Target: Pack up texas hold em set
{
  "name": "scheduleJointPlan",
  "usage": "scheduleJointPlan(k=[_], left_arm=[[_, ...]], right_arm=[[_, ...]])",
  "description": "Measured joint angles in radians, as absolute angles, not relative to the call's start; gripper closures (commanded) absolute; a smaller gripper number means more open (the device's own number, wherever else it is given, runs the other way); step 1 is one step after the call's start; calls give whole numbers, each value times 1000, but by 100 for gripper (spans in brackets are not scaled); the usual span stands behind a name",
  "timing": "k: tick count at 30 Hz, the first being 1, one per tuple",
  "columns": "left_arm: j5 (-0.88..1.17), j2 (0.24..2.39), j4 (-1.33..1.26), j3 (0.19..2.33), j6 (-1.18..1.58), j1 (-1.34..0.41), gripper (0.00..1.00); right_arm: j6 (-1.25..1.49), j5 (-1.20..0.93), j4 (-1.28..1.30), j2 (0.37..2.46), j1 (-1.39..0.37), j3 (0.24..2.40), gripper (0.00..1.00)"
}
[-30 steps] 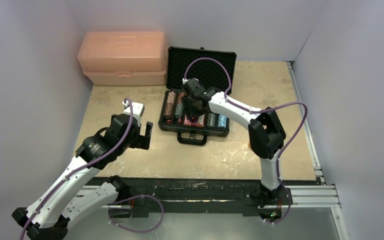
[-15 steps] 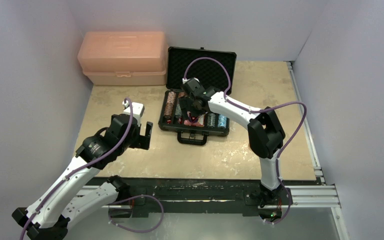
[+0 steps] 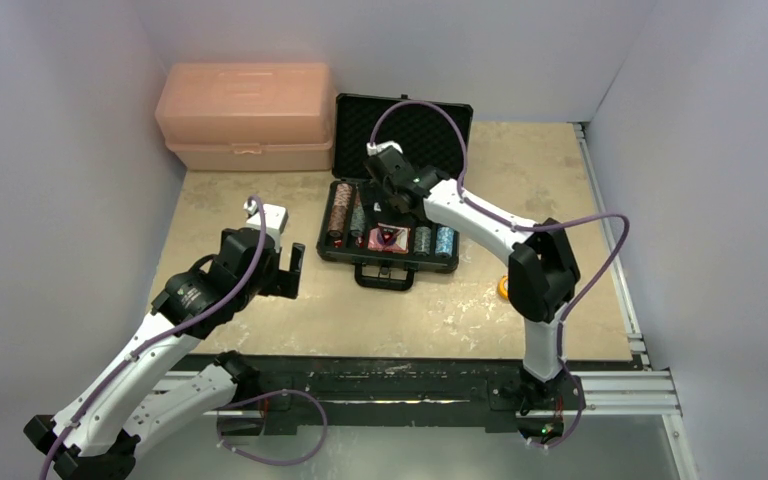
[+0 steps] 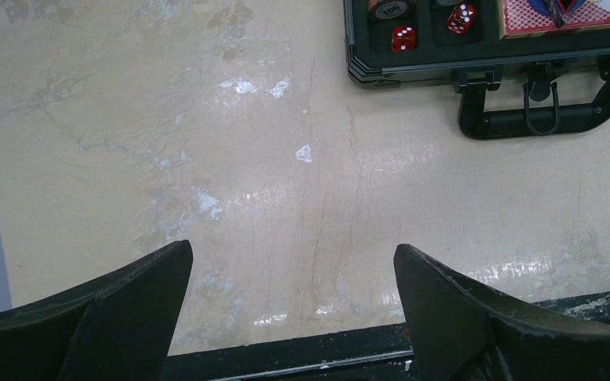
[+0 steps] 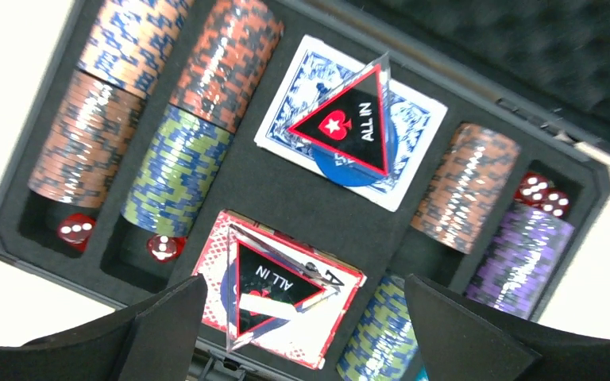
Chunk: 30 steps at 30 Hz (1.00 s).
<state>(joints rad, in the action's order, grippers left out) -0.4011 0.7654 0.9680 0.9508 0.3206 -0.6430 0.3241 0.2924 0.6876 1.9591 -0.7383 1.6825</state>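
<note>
Chip-laden case, probably heavy, rigid; push its lid at the rim. Left end effector and right end effector gape empty.

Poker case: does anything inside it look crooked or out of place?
Slightly. The ALL IN button on the red deck lies loose and skewed, one corner seeming to overhang the deck's edge. The second ALL IN button, on the blue deck, is perched on a blue disc. Nothing looks spilled.

Beige table — open black case at centre, salmon-pink box far-left, small orange object right
</note>
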Motion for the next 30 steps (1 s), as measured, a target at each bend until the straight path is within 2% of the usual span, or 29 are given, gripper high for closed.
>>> scheduleJointPlan(k=[8, 16, 23, 30], left_arm=[[-405, 783, 968, 951, 321, -643, 1], [-403, 807, 967, 951, 318, -643, 2], [-346, 784, 945, 949, 299, -643, 2], [-293, 697, 916, 938, 282, -643, 3]], right_arm=[[300, 348, 654, 1842, -701, 1703, 1], [297, 344, 582, 1714, -564, 1699, 1], [328, 266, 492, 1641, -389, 1700, 1], [383, 130, 442, 1676, -230, 1753, 2]])
